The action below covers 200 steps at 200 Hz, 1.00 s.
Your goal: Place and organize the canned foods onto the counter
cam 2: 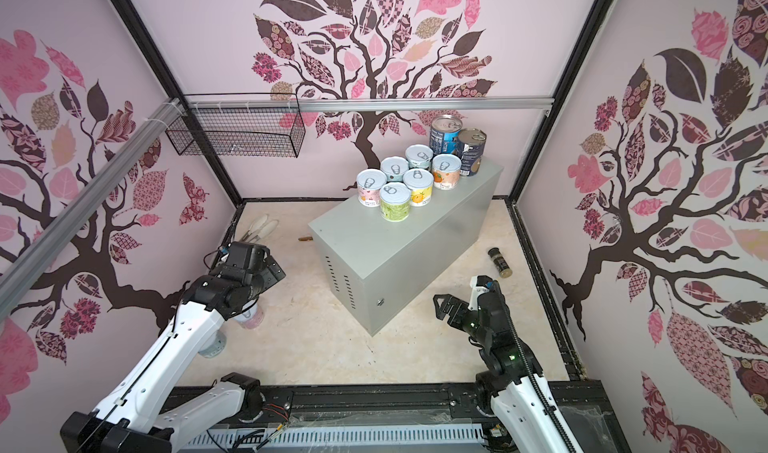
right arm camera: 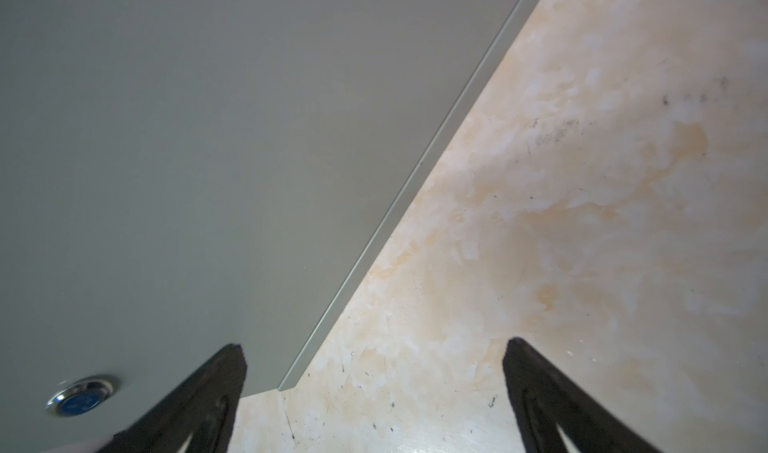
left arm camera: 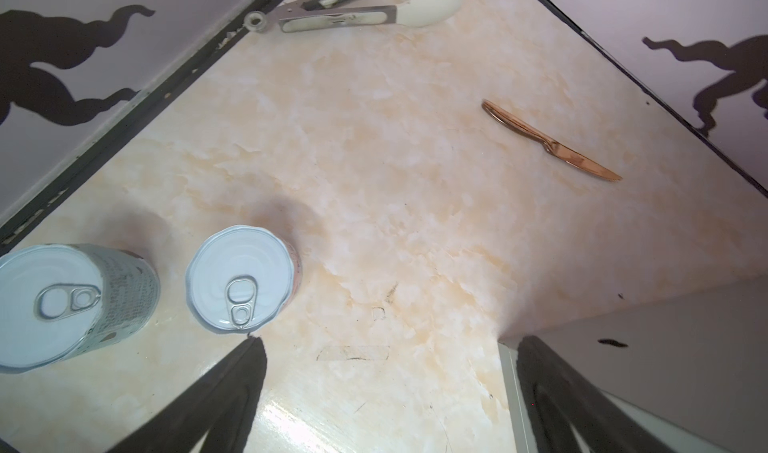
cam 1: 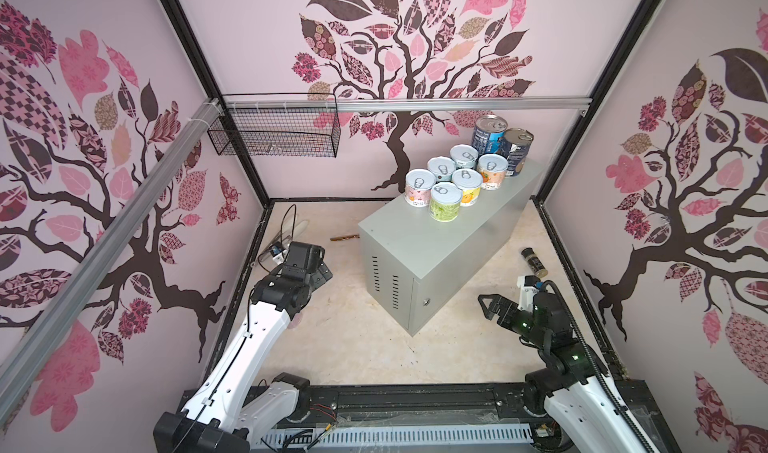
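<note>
pink can point(cam 2: 250, 319) and grey can point(cam 2: 212, 346) — mostly hidden beneath the left arm point(cam 2: 166, 347).

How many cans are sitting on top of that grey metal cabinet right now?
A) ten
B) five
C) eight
C: six short cans and two taller dark cans stand on the grey cabinet, while two other cans stand on the floor.

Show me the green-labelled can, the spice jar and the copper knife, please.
green-labelled can point(cam 1: 445, 191): in a top view, centre of its lid.
spice jar point(cam 1: 535, 262): in a top view, middle of its body.
copper knife point(left arm camera: 550, 146): left wrist view, where handle meets blade.
</note>
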Available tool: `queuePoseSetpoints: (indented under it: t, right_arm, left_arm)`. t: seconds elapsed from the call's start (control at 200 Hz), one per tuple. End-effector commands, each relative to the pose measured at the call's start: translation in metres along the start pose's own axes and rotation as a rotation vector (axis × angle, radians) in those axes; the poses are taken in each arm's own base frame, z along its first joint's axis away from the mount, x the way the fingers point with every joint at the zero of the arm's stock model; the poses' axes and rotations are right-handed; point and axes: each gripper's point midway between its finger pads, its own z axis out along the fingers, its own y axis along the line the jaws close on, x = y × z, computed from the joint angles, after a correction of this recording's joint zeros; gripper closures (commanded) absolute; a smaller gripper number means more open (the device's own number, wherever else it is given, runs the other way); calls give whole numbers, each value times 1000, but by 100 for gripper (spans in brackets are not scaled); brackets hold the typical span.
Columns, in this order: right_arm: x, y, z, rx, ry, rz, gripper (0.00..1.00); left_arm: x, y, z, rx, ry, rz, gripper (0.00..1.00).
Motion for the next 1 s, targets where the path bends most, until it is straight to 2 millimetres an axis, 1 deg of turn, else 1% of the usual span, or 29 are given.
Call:
queuePoseSetpoints:
  t: [0.0,0.175,0.37,0.465,0.525,0.7,0.855,0.995]
  right_arm:
    - [-15,13,2,-44,-49,-10,0]
    - [-16,12,10,-44,-47,-36,0]
    - [-15,10,20,-51,-45,-62,0]
    - [-16,13,24,-63,-43,-71,0]
    - [-15,16,27,-69,-33,-83,0]
    - [-8,24,35,-94,-3,-111,0]
    - [-2,32,41,-121,27,-121,0]
    - [6,32,45,-125,61,-122,0]
  left_arm:
    - [0,23,13,-122,-48,-85,2]
    - [12,44,30,-226,-32,-122,2]
    - [26,78,49,-357,16,-163,2]
    - [30,88,56,-385,12,-180,2]
    - [32,89,61,-383,5,-181,2]
    - [31,80,79,-389,15,-158,2]
    - [34,75,96,-414,50,-139,2]
    - [40,79,107,-443,69,-141,2]
